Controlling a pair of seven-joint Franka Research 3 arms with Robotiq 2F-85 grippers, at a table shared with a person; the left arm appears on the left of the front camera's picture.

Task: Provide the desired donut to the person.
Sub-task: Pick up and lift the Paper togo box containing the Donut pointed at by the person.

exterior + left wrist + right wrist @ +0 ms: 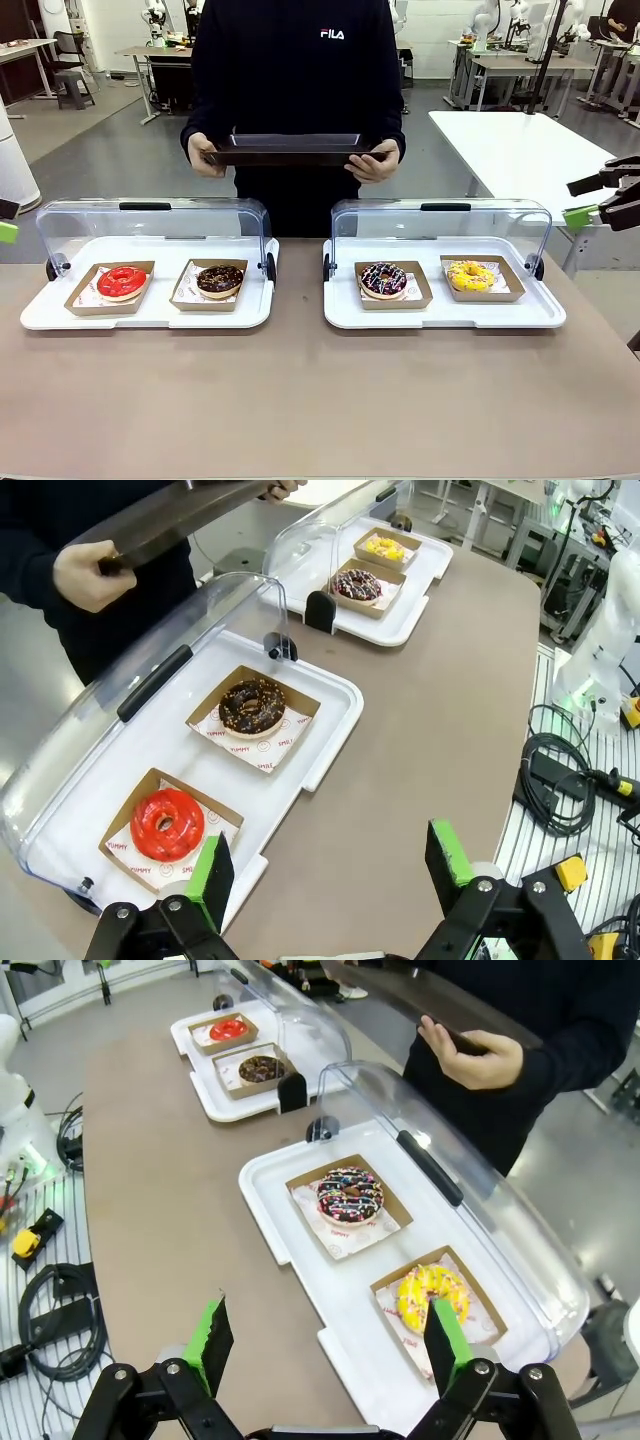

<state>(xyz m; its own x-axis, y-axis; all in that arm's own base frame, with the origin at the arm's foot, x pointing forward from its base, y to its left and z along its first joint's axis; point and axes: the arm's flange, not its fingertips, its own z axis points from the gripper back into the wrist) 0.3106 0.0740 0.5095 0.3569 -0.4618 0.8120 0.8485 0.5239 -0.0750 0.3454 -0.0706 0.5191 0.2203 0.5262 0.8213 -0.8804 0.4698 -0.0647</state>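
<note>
Four donuts lie in cardboard trays: a red one (121, 282) and a chocolate one (220, 280) on the left white tray (40, 312), a sprinkled chocolate one (383, 280) and a yellow one (470, 275) on the right white tray (545, 312). Nothing marks which is the desired donut. The person (295, 70) stands at the far side holding a dark tray (290, 152) in both hands. My left gripper (330, 860) hovers open high above the table, well to the left of the red donut (167, 823). My right gripper (328, 1338) hovers open high above the table, well to the right of the yellow donut (430, 1293).
Both white trays have clear hinged lids (150, 225) standing open at the back. The brown table in front of the trays is bare. Cables (555, 785) lie off the table's end. My grippers sit at the picture's edges, left (6, 220) and right (583, 200).
</note>
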